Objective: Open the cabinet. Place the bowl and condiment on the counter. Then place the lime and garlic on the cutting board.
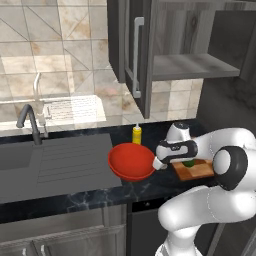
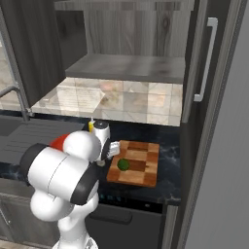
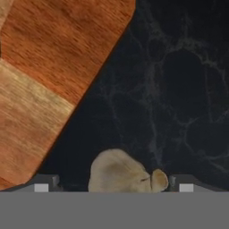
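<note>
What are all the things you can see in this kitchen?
dark grey wood-grain wall cabinet: one, open, above the counter
black marble-look counter: one
glossy red bowl: one, on the counter beside the sink
slim yellow squeeze bottle: one, upright behind the bowl
checkered wooden cutting board: one, on the counter
dark green lime: one, on the board
pale beige garlic bulb: one, on the counter beside the board
grey sink: one, with a dark tap
gripper: one, open around the garlic

The dark grey wood-grain wall cabinet stood open; a glossy red bowl and yellow squeeze bottle sat on the black marble-look counter, a dark green lime on the checkered wooden cutting board, a pale garlic bulb beside it.
</note>
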